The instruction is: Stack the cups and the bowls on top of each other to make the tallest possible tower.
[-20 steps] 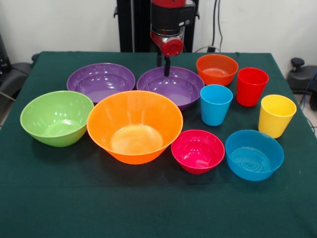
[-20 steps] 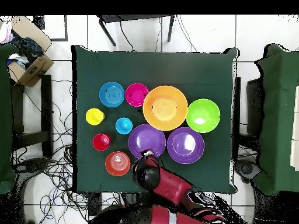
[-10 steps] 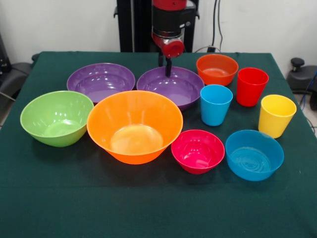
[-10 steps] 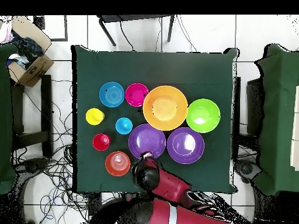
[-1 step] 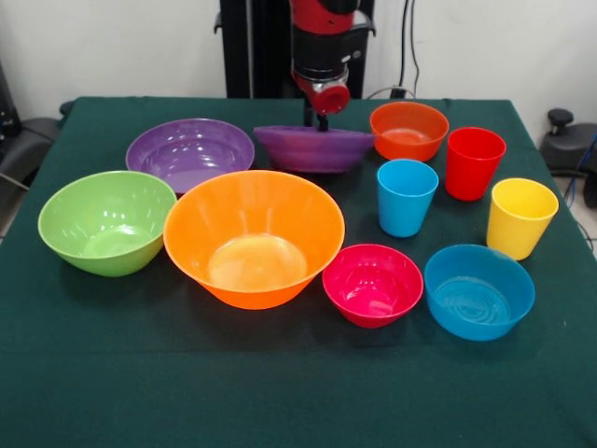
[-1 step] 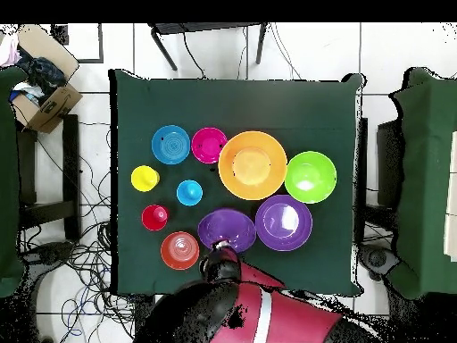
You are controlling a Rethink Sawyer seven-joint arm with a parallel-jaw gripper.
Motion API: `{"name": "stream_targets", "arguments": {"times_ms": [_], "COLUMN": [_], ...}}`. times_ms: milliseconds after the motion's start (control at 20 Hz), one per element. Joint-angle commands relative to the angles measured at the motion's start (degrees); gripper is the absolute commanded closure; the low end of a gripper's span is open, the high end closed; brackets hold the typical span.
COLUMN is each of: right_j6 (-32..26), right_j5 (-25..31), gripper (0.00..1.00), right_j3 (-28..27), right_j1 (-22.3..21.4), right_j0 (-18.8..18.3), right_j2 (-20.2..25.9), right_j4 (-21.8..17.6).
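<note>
The gripper (image 5: 321, 119) meets the far rim of the tilted purple bowl (image 5: 314, 148), so how its jaws stand cannot be told. Overhead, the arm (image 6: 234, 275) covers that bowl's near edge; the picture's top cuts the arm off.

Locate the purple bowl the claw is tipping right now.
Front view: the purple bowl sits tilted on the table, with the claw pressing down its far rim, between the other purple bowl on its left and the small orange bowl on its right.

I see a dark green cloth (image 5: 280, 392) covering my table, a cardboard box (image 6: 40, 76) of clutter on the floor beside it, and loose cables (image 6: 85, 259) trailing across white tiles.
</note>
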Motion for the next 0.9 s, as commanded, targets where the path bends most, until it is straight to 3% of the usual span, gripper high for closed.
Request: {"name": "stream_targets", "arguments": {"times_ms": [50, 100, 150, 900], "right_j6": [4.5, 4.0, 3.7, 2.9], "right_j5": [-4.2, -3.6, -2.9, 2.9], "gripper": [0.0, 0.0, 1.0, 1.0], "right_j3": [-5.5, -5.6, -5.8, -5.2], "right_j1": [3.8, 3.6, 3.4, 1.9], "right_j0": [2.9, 3.5, 3.6, 1.9], "right_j2": [2.0, 1.6, 1.5, 2.9], "right_j4": [-2.5, -2.4, -2.7, -3.8]}}
